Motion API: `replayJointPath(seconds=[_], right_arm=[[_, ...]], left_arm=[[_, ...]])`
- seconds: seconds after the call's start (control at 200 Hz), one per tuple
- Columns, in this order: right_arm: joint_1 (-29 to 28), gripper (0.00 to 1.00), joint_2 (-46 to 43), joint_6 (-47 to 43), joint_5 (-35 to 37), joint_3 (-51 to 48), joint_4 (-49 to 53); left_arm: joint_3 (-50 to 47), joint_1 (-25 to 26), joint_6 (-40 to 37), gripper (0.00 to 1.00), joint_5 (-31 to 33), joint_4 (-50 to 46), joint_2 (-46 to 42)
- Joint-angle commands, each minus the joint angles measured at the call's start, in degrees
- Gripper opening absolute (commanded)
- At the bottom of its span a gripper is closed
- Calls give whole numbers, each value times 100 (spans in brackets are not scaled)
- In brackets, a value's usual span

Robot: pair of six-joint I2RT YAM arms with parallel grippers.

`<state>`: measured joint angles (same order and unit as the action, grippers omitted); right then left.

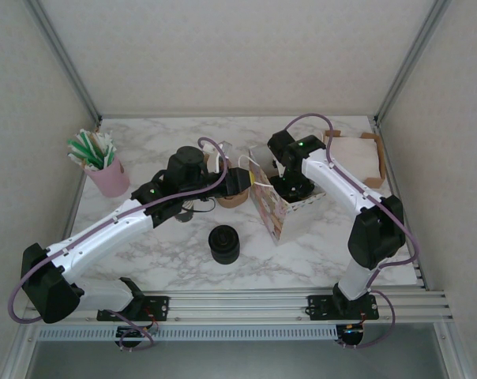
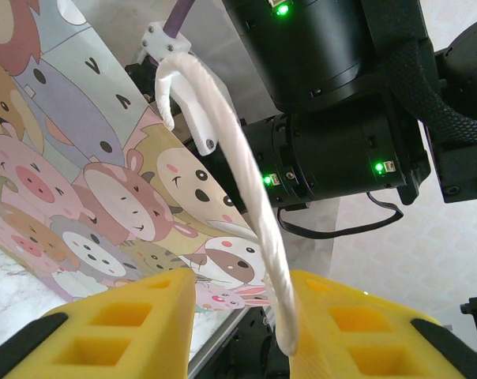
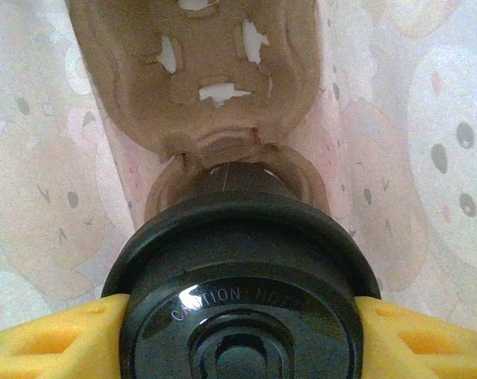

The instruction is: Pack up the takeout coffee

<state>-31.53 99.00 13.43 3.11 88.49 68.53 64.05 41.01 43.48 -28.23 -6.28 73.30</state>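
The coffee [image 3: 238, 300] has a smooth, glossy black plastic lid. The tray [image 3: 128, 79] is rough brown moulded pulp. The bag [image 2: 88, 189] is matt printed paper, its handle [image 2: 257, 205] white twisted cord. The worktop [image 1: 302, 253] looks like polished marble.

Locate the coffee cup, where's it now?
Right wrist view: the coffee cup is clamped between the right gripper's yellow fingers, inside the cartoon-print bag, down at a brown cup carrier. From above, that bag stands right of centre.

The takeout coffee [image 3: 238, 316] is inside the bag [image 1: 270, 212], over the tray [image 3: 215, 118], lid stack [image 1: 223, 243] before the bag.
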Motion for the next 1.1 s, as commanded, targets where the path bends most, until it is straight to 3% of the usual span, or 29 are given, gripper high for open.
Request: replayJointPath(seconds=[0.0, 1.096], right_arm=[[28, 64, 322, -25, -63, -278, -129], [33, 71, 199, 12, 20, -159, 76]], left_arm=[[99, -58, -59, 34, 81, 56, -72], [140, -59, -68, 35, 63, 75, -23]])
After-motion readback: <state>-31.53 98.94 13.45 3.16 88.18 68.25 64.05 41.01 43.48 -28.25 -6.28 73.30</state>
